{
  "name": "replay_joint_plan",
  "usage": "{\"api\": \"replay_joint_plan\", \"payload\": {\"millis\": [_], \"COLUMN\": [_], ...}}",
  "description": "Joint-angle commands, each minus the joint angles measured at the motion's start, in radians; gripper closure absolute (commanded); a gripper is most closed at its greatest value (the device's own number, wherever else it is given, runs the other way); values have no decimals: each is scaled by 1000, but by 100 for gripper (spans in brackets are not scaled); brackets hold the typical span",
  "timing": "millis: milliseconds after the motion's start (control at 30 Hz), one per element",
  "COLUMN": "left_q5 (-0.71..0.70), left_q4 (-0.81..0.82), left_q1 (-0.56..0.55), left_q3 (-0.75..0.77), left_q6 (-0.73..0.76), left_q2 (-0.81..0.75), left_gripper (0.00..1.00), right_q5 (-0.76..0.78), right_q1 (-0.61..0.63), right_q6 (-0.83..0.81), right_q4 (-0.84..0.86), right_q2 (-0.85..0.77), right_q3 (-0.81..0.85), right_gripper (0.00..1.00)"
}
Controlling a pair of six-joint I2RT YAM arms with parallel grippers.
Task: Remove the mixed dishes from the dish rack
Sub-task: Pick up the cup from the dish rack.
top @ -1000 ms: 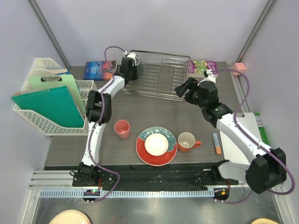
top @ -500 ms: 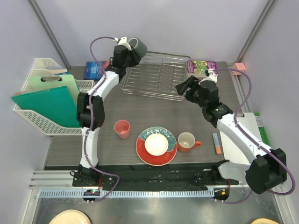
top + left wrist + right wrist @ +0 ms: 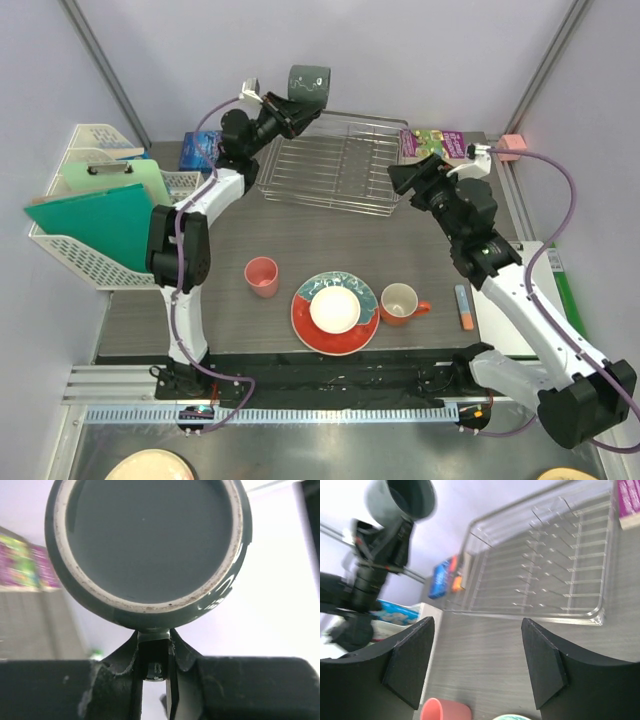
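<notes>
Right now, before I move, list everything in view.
dark grey mug: one, dark grey, airborne by rack's far-left corner
dish rack: one, silver wire, far centre, no dishes inside
pink cup: one, pink, upright, left of the plate
teal plate: one, teal with red-orange rim, near centre
bowl: one, white inside, on the plate
orange mug: one, orange, right beside the plate
blue book: one, blue, rack's left
purple book: one, purple-green, rack's right
lattice basket: one, white, far left, holding green clipboards
marker: one, orange and blue, right of orange mug
left gripper: shut on the dark grey mug's handle
right gripper: open, by the rack's right end
</notes>
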Motion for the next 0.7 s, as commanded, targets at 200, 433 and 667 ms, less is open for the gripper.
{"api": "replay_joint_plan", "payload": {"millis": [200, 433, 667], "left_q5": [172, 156, 136], "left_q4": [577, 391, 333], "left_q1": [-108, -230, -255], "left_q3": [-361, -569, -656], "left_q6": [-350, -154, -89], "left_q2": [-359, -571, -648], "left_gripper": [100, 100, 100], "right_q5": [-200, -314, -336], "right_q1": [5, 7, 16], "right_q6": [97, 128, 126], "right_q4": [170, 233, 273], "right_q2": [-73, -25, -51], "right_q3": [-15, 17, 14], "right_gripper": [25, 26, 26]}}
